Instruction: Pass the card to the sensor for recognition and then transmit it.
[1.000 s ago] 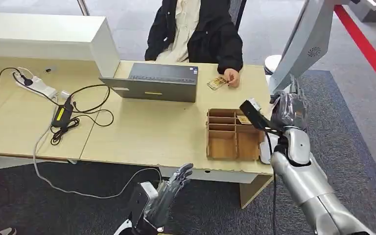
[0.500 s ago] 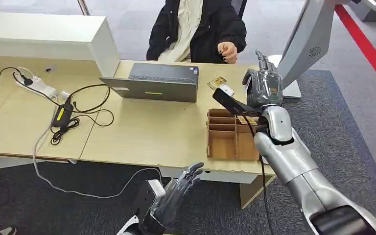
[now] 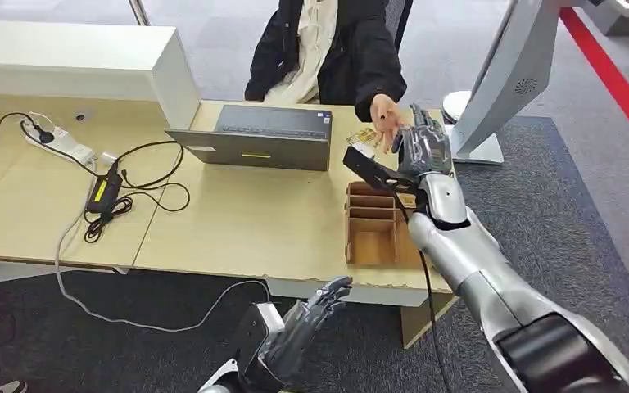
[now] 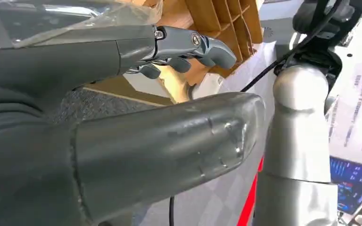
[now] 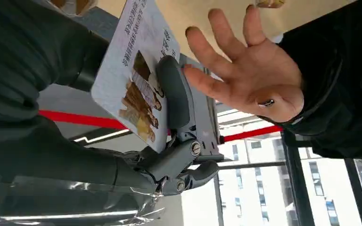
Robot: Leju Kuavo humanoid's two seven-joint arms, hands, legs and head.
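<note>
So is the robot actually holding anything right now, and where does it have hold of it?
Yes. Its right hand pinches a printed card near one end, thumb against its picture side. The left hand holds nothing.

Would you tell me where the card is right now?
The card is held in the right hand over the table's far right, beside the person's open hand.

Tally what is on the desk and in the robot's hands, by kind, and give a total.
Laptop: 1
Wooden divided tray: 1
Power strip: 1
Black charger brick: 1
Card held in right hand: 1
Card packet on desk by person's hand: 1
Total: 6
Left hand holds nothing.
</note>
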